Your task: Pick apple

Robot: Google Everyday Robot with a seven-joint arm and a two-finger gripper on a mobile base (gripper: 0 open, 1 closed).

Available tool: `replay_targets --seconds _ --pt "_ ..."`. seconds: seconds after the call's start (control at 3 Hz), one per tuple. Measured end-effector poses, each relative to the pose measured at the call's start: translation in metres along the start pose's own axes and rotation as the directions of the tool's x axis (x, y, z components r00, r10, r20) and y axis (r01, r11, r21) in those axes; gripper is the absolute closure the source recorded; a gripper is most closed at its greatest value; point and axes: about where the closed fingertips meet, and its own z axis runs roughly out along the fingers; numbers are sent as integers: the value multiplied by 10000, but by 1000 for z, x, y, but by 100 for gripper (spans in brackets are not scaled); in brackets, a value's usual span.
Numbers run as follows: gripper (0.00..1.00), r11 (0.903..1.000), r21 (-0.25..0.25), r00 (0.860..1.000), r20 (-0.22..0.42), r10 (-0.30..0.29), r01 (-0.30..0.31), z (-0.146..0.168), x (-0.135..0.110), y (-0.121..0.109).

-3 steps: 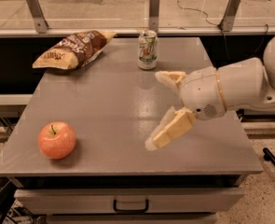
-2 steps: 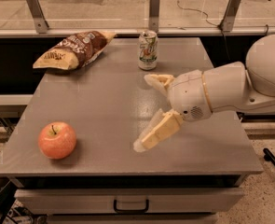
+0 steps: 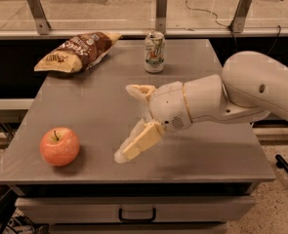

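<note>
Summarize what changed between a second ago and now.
The gripper moved left over the table toward the apple, with its jaws open and empty. Nothing was grasped or released. It is now short of the apple, to the apple's right. The apple, chip bag and soda can stayed put.

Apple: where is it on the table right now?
In the camera view the apple sits near the front-left corner of the grey table. It is untouched, and the open gripper is to its right.
</note>
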Motion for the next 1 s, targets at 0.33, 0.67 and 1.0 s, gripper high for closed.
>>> replay_targets --seconds 0.33,0.67,1.0 --pt "0 9995 -310 9990 445 31 -17 23 -2 4" --pt "0 9992 -384 9950 995 -93 132 44 -2 6" --pt "0 9983 -444 9898 1389 -300 365 62 -6 11"
